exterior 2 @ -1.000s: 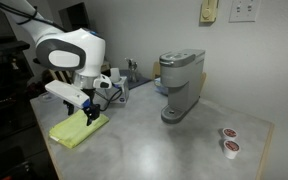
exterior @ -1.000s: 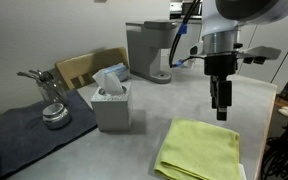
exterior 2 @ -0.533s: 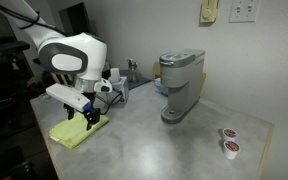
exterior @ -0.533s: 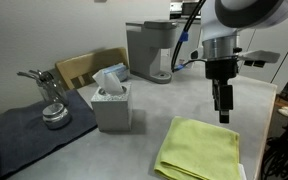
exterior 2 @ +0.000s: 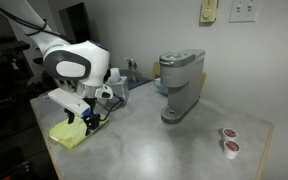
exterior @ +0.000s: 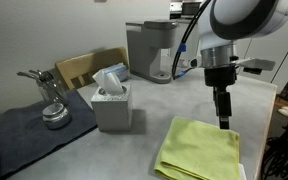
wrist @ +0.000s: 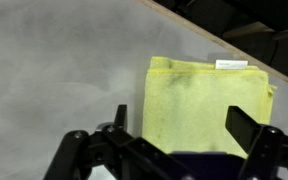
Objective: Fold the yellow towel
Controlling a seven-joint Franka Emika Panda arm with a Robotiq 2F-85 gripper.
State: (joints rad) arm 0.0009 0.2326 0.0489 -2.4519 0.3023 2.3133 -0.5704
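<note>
The yellow towel (exterior: 200,150) lies flat in folded layers near the front edge of the grey table; it also shows in an exterior view (exterior 2: 68,133) and in the wrist view (wrist: 206,100). A white tag shows at its far edge in the wrist view. My gripper (exterior: 222,122) points down at a tilt just above the towel's far edge. In the wrist view the gripper (wrist: 182,122) is open, its two fingers spread over the towel with nothing between them. In an exterior view the gripper (exterior 2: 88,121) hangs over the towel's right edge.
A grey tissue box (exterior: 111,105) stands left of the towel. A dark grey mat (exterior: 29,125) holds a metal item (exterior: 52,108). A coffee machine (exterior: 149,52) stands at the back, also seen in an exterior view (exterior 2: 179,85). Two small pods (exterior 2: 228,140) lie far right.
The gripper has come down and shifted slightly toward the towel's far edge. The towel has not moved.
</note>
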